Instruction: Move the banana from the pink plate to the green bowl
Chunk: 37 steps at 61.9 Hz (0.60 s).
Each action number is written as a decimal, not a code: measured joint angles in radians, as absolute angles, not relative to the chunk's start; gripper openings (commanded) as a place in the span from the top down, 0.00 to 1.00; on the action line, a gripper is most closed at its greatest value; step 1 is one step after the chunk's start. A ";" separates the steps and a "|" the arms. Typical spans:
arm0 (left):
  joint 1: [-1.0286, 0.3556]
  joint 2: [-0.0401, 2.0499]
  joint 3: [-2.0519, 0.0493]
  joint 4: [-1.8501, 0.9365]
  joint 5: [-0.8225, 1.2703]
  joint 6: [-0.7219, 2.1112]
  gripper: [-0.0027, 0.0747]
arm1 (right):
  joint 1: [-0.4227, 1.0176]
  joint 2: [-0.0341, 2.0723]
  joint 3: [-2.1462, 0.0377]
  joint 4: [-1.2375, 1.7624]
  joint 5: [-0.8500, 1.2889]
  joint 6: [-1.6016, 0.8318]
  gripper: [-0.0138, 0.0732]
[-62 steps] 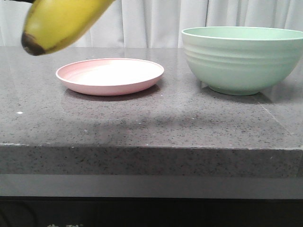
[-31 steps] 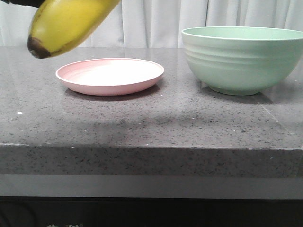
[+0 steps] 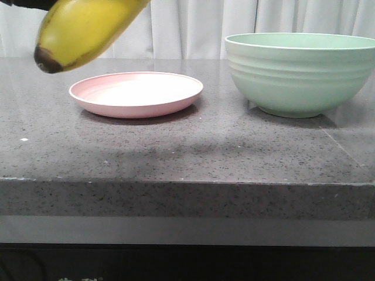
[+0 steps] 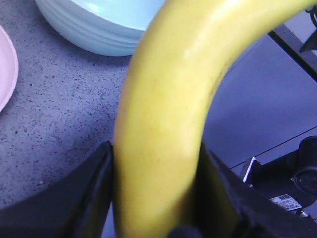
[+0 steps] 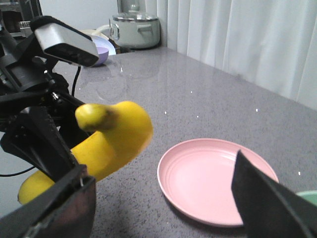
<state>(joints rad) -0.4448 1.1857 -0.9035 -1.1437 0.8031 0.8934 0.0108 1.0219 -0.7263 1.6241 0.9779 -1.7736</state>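
My left gripper (image 4: 156,151) is shut on the yellow banana (image 4: 168,124), one black finger on each side of its middle. In the front view the banana (image 3: 82,29) hangs high at the far left, dark tip down, above and left of the pink plate (image 3: 136,93). The plate has nothing on it. The green bowl (image 3: 299,73) stands to the right, apart from the plate. My right gripper (image 5: 162,168) is open with nothing between its fingers, above the table near the plate (image 5: 213,178). It faces the banana (image 5: 114,139) and the left arm holding it.
The grey stone table's front edge (image 3: 187,181) runs across the front view, with a white curtain (image 3: 193,23) behind. A lidded pot (image 5: 134,29) and a purple bowl (image 5: 101,49) stand at the far end. The left arm's wrist camera (image 5: 67,44) sits above the banana.
The banana in my left gripper shifted slightly to the right earlier, but has held still over the last second. Plate and bowl have not moved.
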 measured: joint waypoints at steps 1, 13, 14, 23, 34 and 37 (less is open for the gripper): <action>-0.445 1.186 -0.903 -1.144 0.803 0.893 0.71 | 0.016 1.025 -0.726 1.627 0.978 -1.786 0.17; -0.445 1.186 -0.903 -1.144 0.802 0.893 0.71 | 0.106 1.067 -0.739 1.642 0.947 -1.833 0.17; -0.445 1.186 -0.903 -1.144 0.802 0.893 0.71 | 0.114 1.072 -0.744 1.642 0.943 -1.833 0.17; -0.445 1.186 -0.903 -1.144 0.802 0.893 0.71 | 0.183 1.130 -0.787 1.655 0.920 -1.838 0.17; -0.445 1.186 -0.903 -1.144 0.802 0.893 0.71 | 0.244 1.227 -0.837 1.702 0.925 -1.841 0.17; -0.445 1.186 -0.903 -1.144 0.802 0.893 0.71 | 0.250 1.253 -0.845 1.726 0.938 -1.841 0.17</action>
